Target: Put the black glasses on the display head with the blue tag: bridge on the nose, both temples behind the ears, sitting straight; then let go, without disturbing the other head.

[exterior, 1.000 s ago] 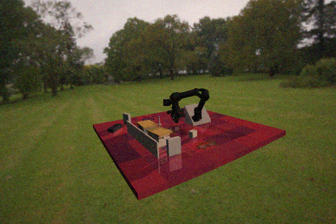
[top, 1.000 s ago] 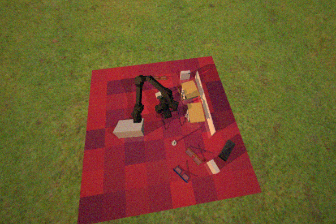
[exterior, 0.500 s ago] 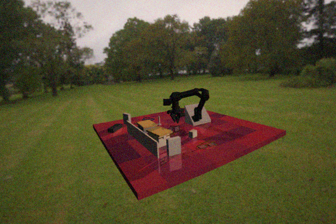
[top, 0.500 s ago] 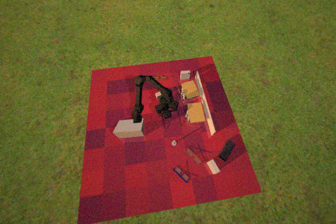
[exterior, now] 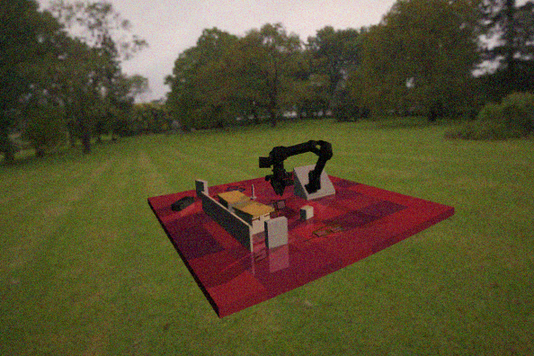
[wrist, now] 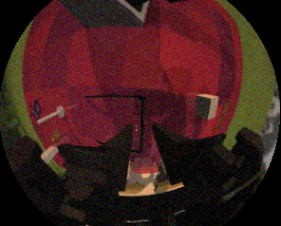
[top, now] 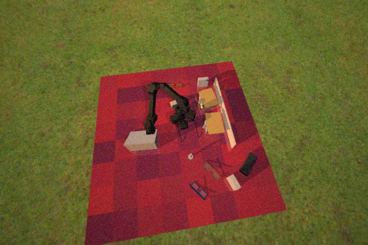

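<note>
The black glasses (exterior: 280,204) (wrist: 143,114) are below my gripper, apparently near the mat; in the wrist view they are a thin black outline behind the fingertips. My gripper (exterior: 279,193) (wrist: 141,125) points down, its fingers part open with a gap between them, and I see nothing clamped there. Two display heads with tan tops, one head (top: 214,123) (exterior: 231,198) and another head (top: 208,97) (exterior: 253,210), stand side by side before a long low board. The blue tag cannot be made out in any view.
A long board (top: 225,112) (exterior: 226,218) stands behind the heads. A white block (top: 202,81) (exterior: 276,232) and a small block (top: 173,104) (exterior: 307,212) stand nearby. A thin post (top: 190,156), brown glasses (top: 212,171), blue glasses (top: 200,192) and a black case (top: 248,164) are also there.
</note>
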Controlling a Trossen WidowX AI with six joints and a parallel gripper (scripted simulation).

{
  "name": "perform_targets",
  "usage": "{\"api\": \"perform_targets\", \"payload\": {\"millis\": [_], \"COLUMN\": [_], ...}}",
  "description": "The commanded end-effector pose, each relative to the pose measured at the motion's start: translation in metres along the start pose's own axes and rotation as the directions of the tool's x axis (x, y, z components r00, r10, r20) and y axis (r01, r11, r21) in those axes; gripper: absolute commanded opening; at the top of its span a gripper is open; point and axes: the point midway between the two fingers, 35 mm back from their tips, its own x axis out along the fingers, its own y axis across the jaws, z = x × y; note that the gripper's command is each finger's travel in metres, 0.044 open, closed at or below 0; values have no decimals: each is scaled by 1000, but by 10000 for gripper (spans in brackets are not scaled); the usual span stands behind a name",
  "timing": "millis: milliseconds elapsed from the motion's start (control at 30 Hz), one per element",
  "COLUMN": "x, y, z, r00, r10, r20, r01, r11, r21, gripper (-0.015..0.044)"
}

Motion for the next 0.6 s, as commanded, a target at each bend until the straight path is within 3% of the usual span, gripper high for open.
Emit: {"api": "perform_targets", "payload": {"millis": [0,567], "x": [7,35], "y": [0,0], "z": [1,0], "r00": [1000,1000], "r10": [-4,-4], "r20": [5,5], "r01": [4,4], "r11": [1000,1000], "r21": [8,7], "gripper": [140,140]}}
